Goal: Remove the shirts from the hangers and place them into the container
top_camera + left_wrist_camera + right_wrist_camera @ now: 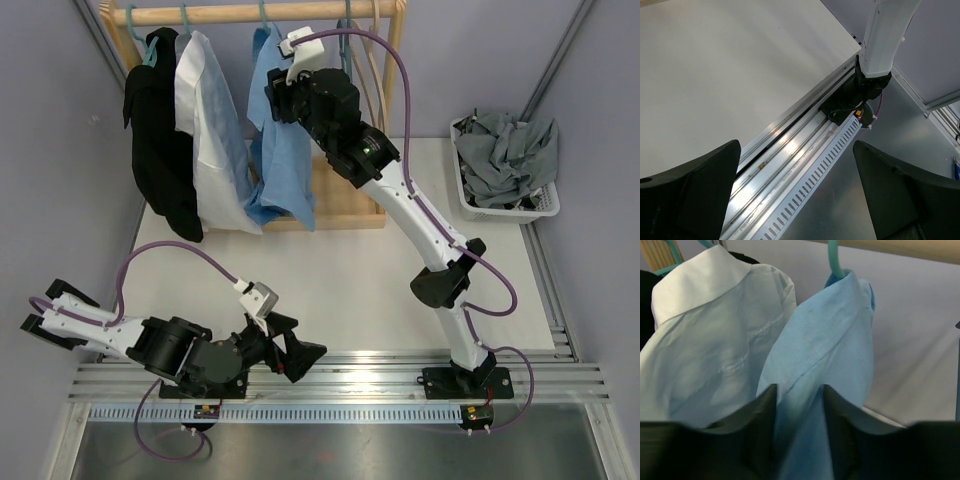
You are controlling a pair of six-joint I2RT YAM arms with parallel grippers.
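A light blue shirt (278, 165) (825, 340) hangs on a teal hanger (835, 261) from the rack rail, beside a white shirt (215, 140) (715, 355) and a black shirt (160, 150). My right gripper (275, 100) (799, 395) is up at the blue shirt's shoulder. Its fingers stand apart on either side of a fold of blue cloth that fills the gap between them. The container (547, 207), a white mesh basket at the right, holds a grey shirt (505, 150). My left gripper (300, 355) (797, 200) lies open and empty over the table's near rail.
The wooden rack's rail (250, 12) crosses the back, with bare hangers (350, 45) at its right end and its base tray (345, 205) below. Grey walls close in on both sides. The right arm's base (850, 100) stands on the metal rail (790, 165).
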